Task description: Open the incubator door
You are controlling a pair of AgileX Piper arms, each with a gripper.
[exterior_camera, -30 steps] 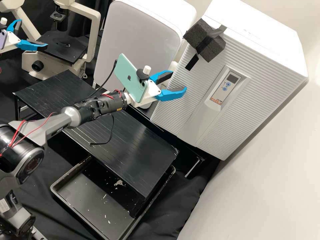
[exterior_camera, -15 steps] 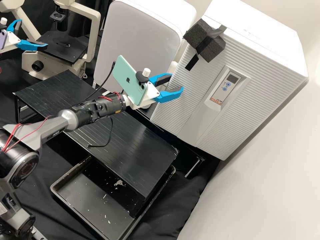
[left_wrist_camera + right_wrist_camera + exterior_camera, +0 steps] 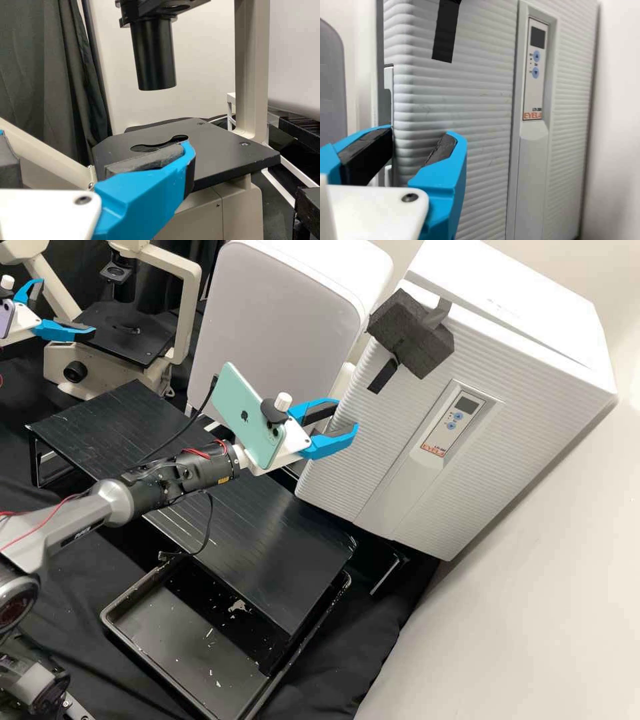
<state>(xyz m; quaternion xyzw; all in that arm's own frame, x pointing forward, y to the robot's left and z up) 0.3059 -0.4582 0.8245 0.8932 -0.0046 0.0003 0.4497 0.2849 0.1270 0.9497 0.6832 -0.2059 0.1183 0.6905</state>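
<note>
My right gripper (image 3: 346, 416) stands open at the left edge of the incubator door (image 3: 387, 447). The ribbed white door is slightly ajar, with a thin gap along its top. In the right wrist view, my right gripper (image 3: 423, 134) has one finger beside the door's (image 3: 485, 145) side edge and the other over its front face; whether they touch it I cannot tell. Near the microscope at the back left, my left gripper (image 3: 67, 307) is open and holds nothing. The left wrist view has my left gripper (image 3: 95, 142) in front of the microscope stage (image 3: 225, 150).
Dark foam (image 3: 413, 333) is strapped at the door's top corner. A white-grey appliance (image 3: 280, 320) stands left of the incubator, close behind the right gripper. A black platform (image 3: 267, 540) lies below the right arm, with a black tray (image 3: 110, 617) in front. A wall (image 3: 533, 613) rises at right.
My right gripper has drawn back, left and slightly down in the high view. The door has swung a little outward, shifting its foam and control panel. My left gripper has kept still.
</note>
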